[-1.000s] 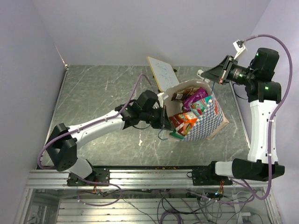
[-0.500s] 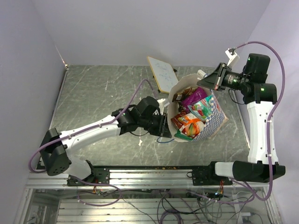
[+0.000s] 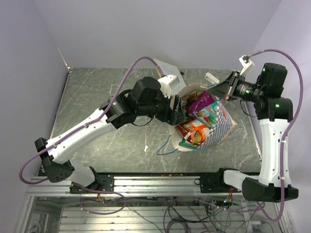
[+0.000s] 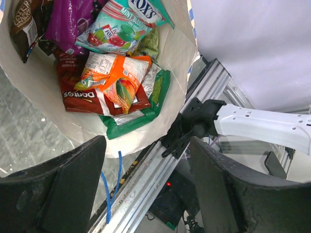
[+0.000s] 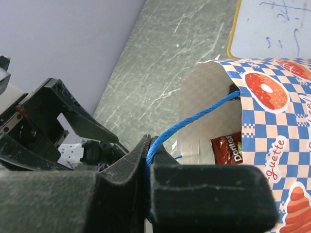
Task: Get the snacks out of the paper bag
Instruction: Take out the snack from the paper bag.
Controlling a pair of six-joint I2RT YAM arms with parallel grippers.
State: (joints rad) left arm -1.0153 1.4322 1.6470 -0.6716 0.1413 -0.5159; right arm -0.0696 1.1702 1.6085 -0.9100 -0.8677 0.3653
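Left gripper (image 4: pixel 146 180) hangs with jaws wide apart over the mouth of the paper bag (image 3: pixel 217 130), holding nothing. The right gripper (image 5: pixel 149 162) is clamped on the bag's blue cord handle (image 5: pixel 194 118). All the snacks (image 4: pixel 114 77) in sight lie inside the bag, right of centre in the overhead view, so the whole unloading looks left to do. Underneath is a scratched dark grey table (image 3: pixel 97 97), with pale lilac walls (image 3: pixel 146 29) around it.
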